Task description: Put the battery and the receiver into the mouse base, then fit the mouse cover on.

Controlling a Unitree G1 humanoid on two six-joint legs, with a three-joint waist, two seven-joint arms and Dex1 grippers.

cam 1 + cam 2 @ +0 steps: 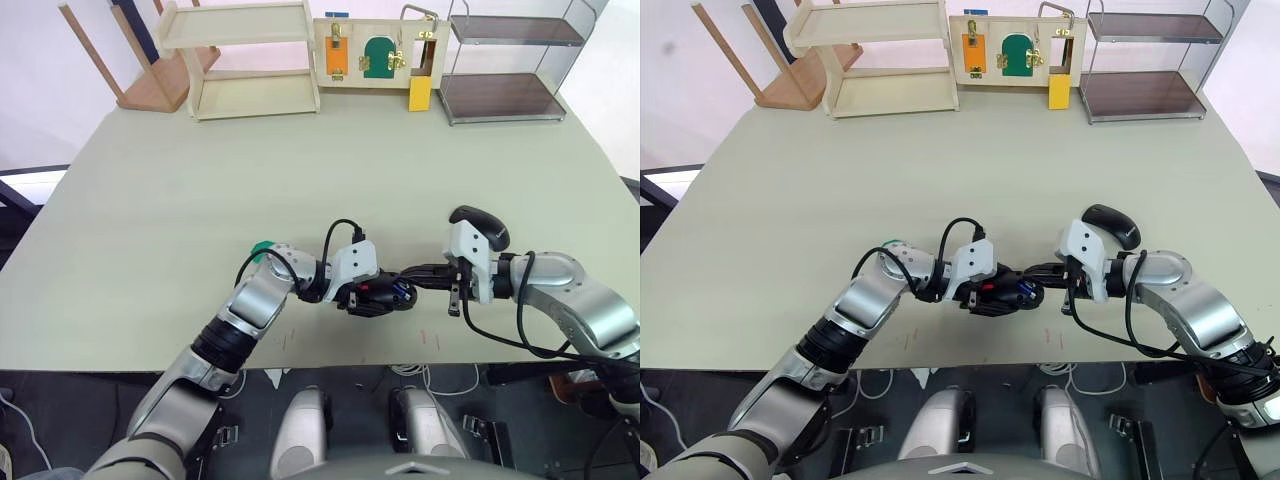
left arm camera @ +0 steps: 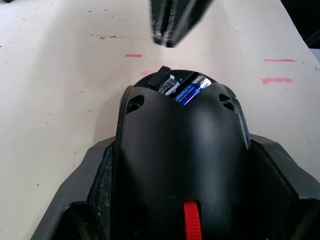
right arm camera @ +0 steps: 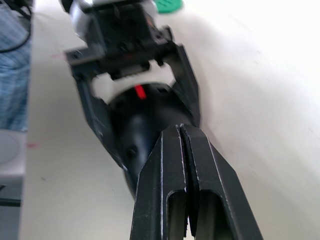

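My left gripper (image 1: 385,296) is shut on the mouse base (image 1: 372,297), a black oval body with a red wheel (image 2: 191,220), held just above the table's front edge. At its open rear end the blue battery (image 2: 190,92) lies in its bay. The small black-and-grey receiver (image 2: 162,80) sits in the slot beside it. My right gripper (image 1: 408,275) is shut with nothing between its fingers (image 3: 165,165), and its tips point at that rear end, a short way off. The glossy black mouse cover (image 1: 481,224) lies on the table behind my right wrist.
A round green disc (image 1: 262,247) lies by my left forearm. At the table's far edge stand a wooden shelf (image 1: 240,60), a latch board (image 1: 375,52) and a wire rack (image 1: 505,65). Red marks (image 2: 275,80) are on the tabletop near the base.
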